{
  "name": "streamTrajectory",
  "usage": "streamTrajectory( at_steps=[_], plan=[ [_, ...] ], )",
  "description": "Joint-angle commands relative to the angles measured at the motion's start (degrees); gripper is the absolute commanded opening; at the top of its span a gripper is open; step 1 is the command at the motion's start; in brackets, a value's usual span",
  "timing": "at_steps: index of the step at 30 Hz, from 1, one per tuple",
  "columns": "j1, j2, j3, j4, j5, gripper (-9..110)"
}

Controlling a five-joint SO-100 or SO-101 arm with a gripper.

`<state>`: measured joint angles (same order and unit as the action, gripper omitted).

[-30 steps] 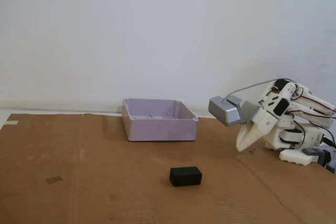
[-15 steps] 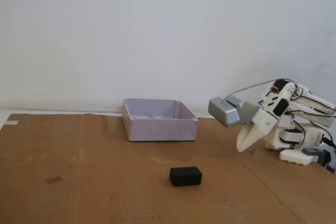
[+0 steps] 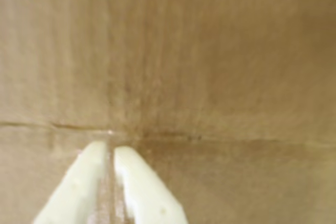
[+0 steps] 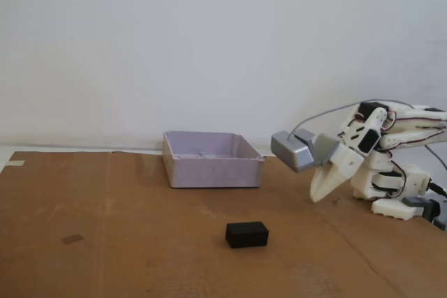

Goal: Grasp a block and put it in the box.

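A sheet of brown cardboard (image 4: 140, 242) covered the table, creased and seamed, against a plain white wall (image 4: 209, 40). The box (image 4: 213, 160) stood at the rear centre of the sheet in the fixed view, its visible interior holding nothing. The block (image 4: 246, 234) lay on the cardboard in front of the box, well apart from it. At right, the white arm (image 4: 391, 165) leaned toward the sheet, a silver-grey camera module (image 4: 293, 150) on its wrist. The gripper (image 4: 316, 195) pointed down just above the cardboard, empty; in the wrist view its fingers (image 3: 86, 182) were nearly together, a narrow slit between them
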<state>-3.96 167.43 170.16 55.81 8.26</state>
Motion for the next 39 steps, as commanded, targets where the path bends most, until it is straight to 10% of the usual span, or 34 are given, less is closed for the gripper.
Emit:
streamTrajectory(
  at_steps=[1, 39],
  plan=[
    [-0.4, -4.0, -9.5, -6.8, -0.2, 0],
    [-11.3, -43.2, -34.7, -32.1, 0.4, 0]
  ],
)
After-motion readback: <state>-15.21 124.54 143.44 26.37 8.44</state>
